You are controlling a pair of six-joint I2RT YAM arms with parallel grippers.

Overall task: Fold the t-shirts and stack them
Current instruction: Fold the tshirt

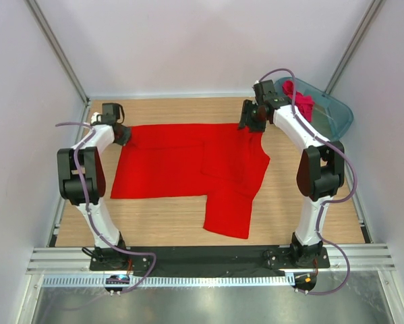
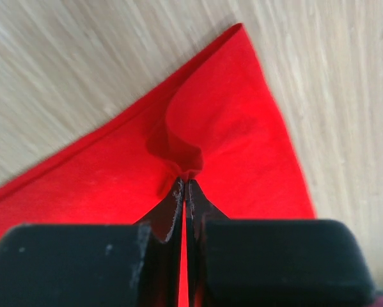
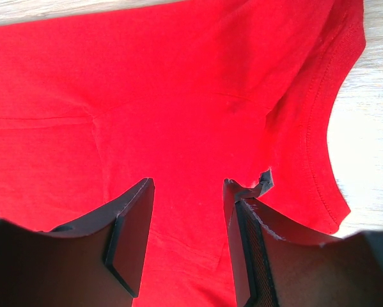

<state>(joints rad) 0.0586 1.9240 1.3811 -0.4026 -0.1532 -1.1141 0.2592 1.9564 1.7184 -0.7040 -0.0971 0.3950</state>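
I see the red tee spread flat on the table, one flap reaching toward the arm bases. At its far left corner my left gripper is pinched tight on a fold of it. At the far right, my right gripper has its fingers apart over the cloth by the neckline. Beyond, the crimson tee lies in the tub.

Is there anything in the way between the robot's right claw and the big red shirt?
No, nothing visible. The right gripper hangs open right over the red t-shirt, with only cloth below its fingers. The left gripper is shut on one corner of it.
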